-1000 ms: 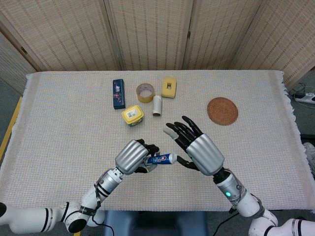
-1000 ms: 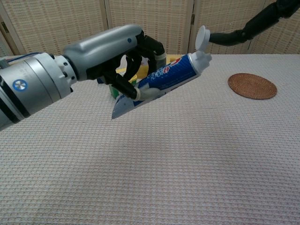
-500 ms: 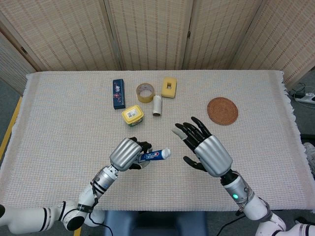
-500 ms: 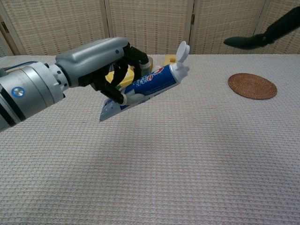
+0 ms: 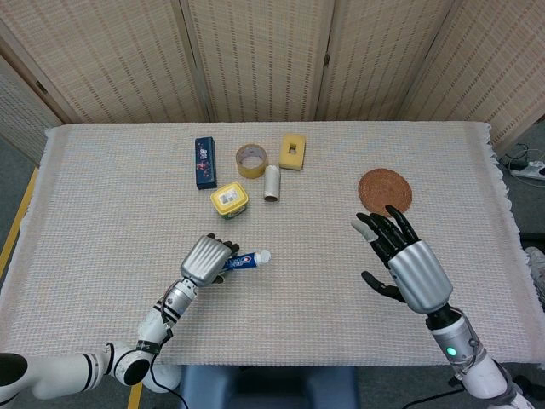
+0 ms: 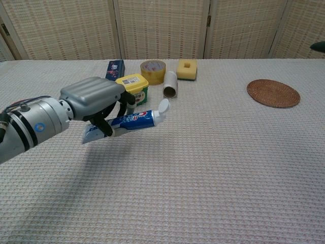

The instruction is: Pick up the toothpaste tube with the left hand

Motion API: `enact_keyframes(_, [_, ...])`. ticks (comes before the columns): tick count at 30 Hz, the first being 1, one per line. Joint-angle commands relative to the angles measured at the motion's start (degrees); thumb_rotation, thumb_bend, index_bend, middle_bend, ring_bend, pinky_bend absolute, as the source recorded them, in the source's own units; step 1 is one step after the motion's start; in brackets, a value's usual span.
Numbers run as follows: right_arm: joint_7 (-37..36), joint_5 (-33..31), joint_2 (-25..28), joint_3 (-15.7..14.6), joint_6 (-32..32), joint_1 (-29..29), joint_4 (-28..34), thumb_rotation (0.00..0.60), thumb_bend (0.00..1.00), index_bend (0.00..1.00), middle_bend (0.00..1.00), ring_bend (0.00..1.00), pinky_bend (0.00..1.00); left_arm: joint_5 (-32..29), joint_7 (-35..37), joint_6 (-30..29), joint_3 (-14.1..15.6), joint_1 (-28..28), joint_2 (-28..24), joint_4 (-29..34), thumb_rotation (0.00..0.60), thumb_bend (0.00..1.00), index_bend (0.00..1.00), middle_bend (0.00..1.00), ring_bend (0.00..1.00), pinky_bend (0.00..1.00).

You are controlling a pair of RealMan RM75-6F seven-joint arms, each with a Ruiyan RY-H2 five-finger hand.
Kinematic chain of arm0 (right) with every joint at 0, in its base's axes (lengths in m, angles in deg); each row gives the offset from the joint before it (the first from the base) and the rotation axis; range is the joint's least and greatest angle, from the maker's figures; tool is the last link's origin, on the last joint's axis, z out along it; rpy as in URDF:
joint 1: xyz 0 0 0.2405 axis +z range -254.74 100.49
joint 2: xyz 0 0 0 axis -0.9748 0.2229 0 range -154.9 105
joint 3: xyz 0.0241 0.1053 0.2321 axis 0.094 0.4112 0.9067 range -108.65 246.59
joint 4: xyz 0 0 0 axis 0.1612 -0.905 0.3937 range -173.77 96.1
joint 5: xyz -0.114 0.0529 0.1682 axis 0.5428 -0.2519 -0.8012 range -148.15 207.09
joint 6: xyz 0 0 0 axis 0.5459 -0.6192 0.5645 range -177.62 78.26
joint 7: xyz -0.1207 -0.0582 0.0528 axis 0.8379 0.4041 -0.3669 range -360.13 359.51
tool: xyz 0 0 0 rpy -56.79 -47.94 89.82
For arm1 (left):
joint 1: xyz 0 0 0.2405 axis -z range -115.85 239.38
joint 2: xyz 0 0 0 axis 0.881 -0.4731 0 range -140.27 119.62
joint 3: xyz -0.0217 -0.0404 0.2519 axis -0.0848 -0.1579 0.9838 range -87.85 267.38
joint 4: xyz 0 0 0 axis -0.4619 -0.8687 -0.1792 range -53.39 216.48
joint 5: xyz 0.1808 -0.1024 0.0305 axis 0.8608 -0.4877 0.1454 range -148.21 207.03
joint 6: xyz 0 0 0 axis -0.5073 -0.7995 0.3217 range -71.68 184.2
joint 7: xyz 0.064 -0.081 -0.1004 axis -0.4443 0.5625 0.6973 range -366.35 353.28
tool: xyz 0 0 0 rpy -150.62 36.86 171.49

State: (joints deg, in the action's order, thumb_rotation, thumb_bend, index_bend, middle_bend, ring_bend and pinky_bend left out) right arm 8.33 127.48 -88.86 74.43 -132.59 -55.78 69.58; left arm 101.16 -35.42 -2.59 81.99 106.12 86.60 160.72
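The left hand (image 6: 94, 99) grips the toothpaste tube (image 6: 129, 122), fingers curled around its middle, holding it above the tabletop (image 6: 213, 168) with the open flip cap (image 6: 163, 105) pointing toward the robot's right. In the head view the same left hand (image 5: 204, 258) and toothpaste tube (image 5: 243, 260) sit near the front of the cloth. The right hand (image 5: 409, 264) hovers well apart, holding nothing, fingers spread. Behind the tube stand a yellow-lidded jar (image 6: 133, 86), a tape roll (image 6: 153, 71), a yellow sponge (image 6: 187, 69), a blue box (image 5: 204, 162) and a woven coaster (image 6: 273, 93).
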Motion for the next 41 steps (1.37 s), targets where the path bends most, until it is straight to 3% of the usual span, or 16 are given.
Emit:
enact_keyframes(1, [-0.8,0.2,0.2,-0.2,-0.3,-0.4,-0.6,0.600,0.32,0.06,0.14,0.13,0.00,-2.4,-2.8,1.1,-0.4,0.4,1.6,-1.5,0.600,0.79,0.68,0.72,0.64,0.52])
enact_keyframes(12, [-2.6,-0.8,0.7,-0.5,-0.8,-1.9,-2.6,0.599,0.32,0.06,0.14,0.13,0.00,-8.2,-5.4,1.9,-0.8,-0.4,2.2,-0.9,0.600,0.68,0.32,0.46,0.41,0.46])
enact_keyframes(19, [-4.7,-2.2,1.6,-0.7,-1.9,-3.6,-4.3,0.600,0.32,0.06,0.14,0.13,0.00,-7.8,-2.4,0.2,-0.3,-2.7,-2.5,4.7,0.600,0.62,0.19,0.33,0.31,0.39])
enact_keyframes(31, [-14.7,-4.3,5.7,-3.7,-3.4,-8.4,-10.1,0.600,0.32,0.07,0.14,0.15,0.00,-4.4,10.8,-13.8,1.7,-16.0,-20.7,16.5,0.600,0.61,0.26,0.32,0.28,0.29])
enact_keyframes(41, [-19.4,-5.5,4.7,-5.5,-6.1,-12.8,-14.5,0.600,0.32,0.07,0.15,0.15,0.00,1.4,21.0,-27.0,5.6,-28.6,-27.6,16.5,0.600,0.61,0.27,0.32,0.27,0.25])
